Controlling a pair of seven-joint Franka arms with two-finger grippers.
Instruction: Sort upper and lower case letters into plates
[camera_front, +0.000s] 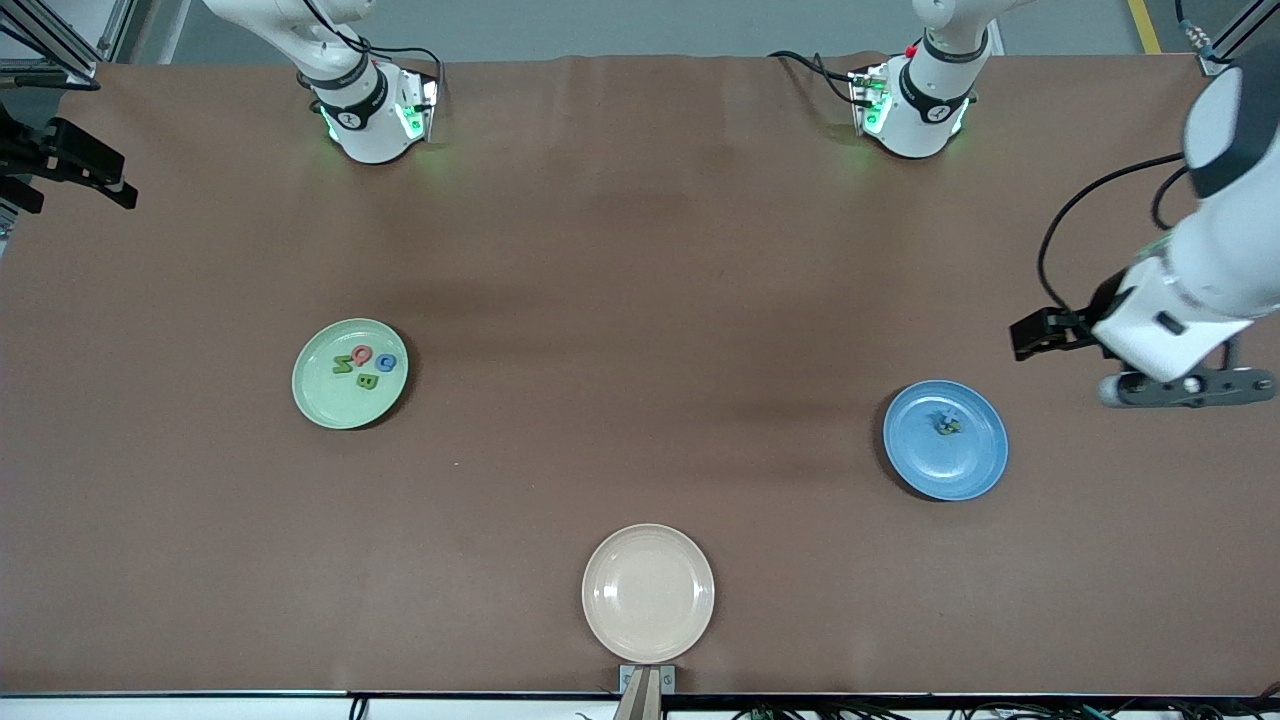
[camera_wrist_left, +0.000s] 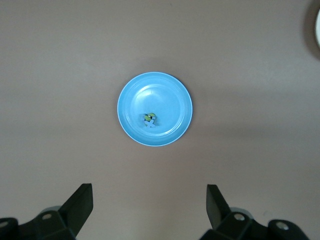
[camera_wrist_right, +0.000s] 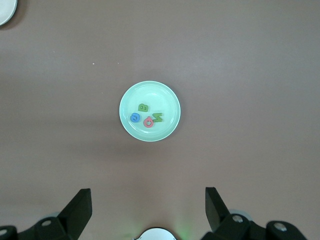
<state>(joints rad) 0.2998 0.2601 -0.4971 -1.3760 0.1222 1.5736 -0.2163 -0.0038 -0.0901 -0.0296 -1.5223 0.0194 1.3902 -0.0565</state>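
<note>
Three plates are lying on the brown bench (camera_front: 640, 300) in the front view. The pale green plate (camera_front: 325, 395) is sitting toward the right arm's end of the bench and is carrying four letters: a green zigzag letter (camera_front: 343, 363), a red letter (camera_front: 362, 353), a blue letter (camera_front: 386, 362) and a green B (camera_front: 367, 381), all close together. The blue plate (camera_front: 965, 460) is sitting toward the left arm's end and is holding a small cluster of letters (camera_front: 946, 424), too tightly bunched to tell apart. The cream plate (camera_front: 648, 593) is resting at the bench edge nearest the front camera, midway along it. The left hand (camera_front: 1035, 335) is hanging above the left arm's end of the bench, near the blue plate but off toward the bench edge, not over it. The right hand (camera_front: 95, 170) is showing at the frame's edge, high above the green plate.

From the left wrist view, the left hand (camera_wrist_left: 149, 210) is standing with its fingers (camera_wrist_left: 80, 205) spread wide and nothing between them. The blue plate (camera_wrist_left: 167, 95) is lying well apart from the fingertips, with its letter cluster (camera_wrist_left: 148, 119) inside.

From the right wrist view, the right hand (camera_wrist_right: 148, 210) is likewise spread wide and holding nothing. The pale green plate (camera_wrist_right: 165, 95) is lying well apart from its fingertips, carrying the green B (camera_wrist_right: 143, 107), the blue letter (camera_wrist_right: 135, 117), the red letter (camera_wrist_right: 148, 122) and the green zigzag letter (camera_wrist_right: 158, 117).
</note>
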